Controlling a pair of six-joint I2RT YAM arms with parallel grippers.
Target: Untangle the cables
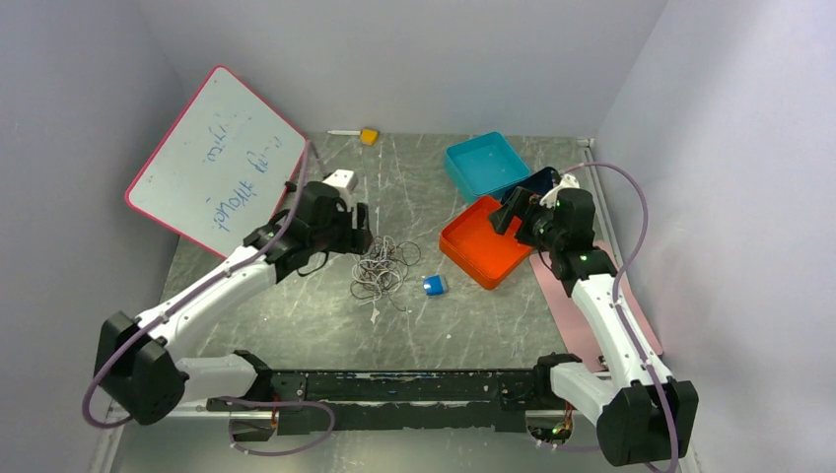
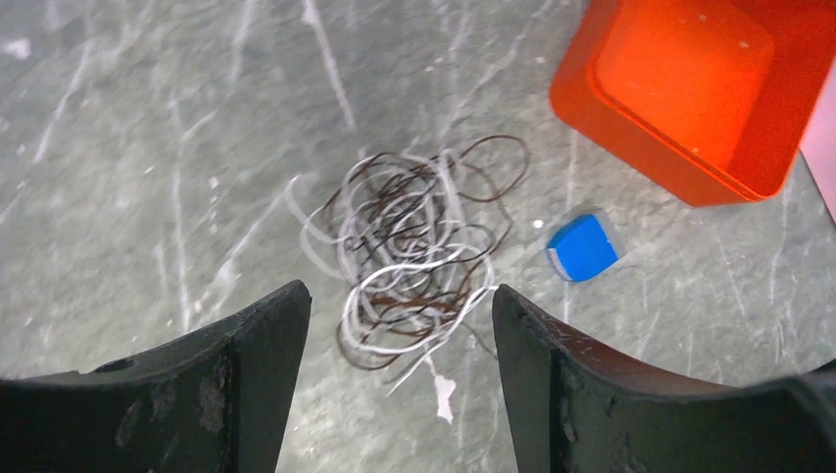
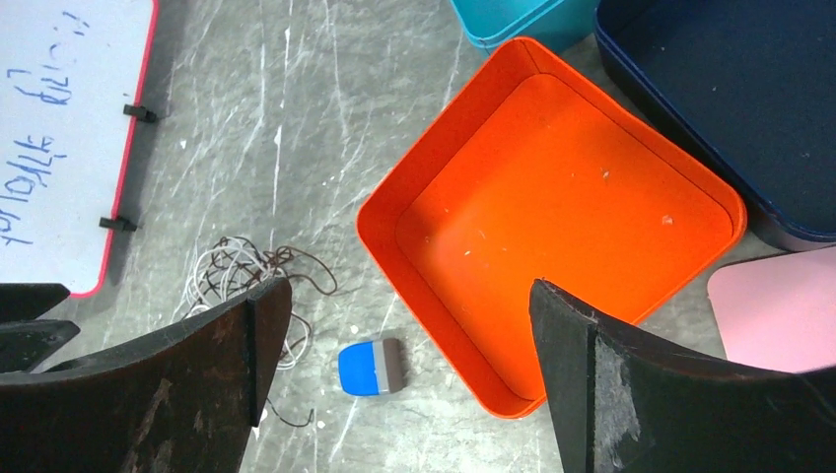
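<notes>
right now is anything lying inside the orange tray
No, the orange tray shows only its bare floor; the cables lie outside it.

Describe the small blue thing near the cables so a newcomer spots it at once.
Find the orange tray right of centre on the table. Just off its near-left edge, between it and the tangle of cables, lies a small blue block with a grey end. It is the only small blue piece; the teal tray is far larger.

text: blue handwriting on whiteboard (image 1: 219,163) | lines: perhaps three | legible: no, too blurred to read
</notes>
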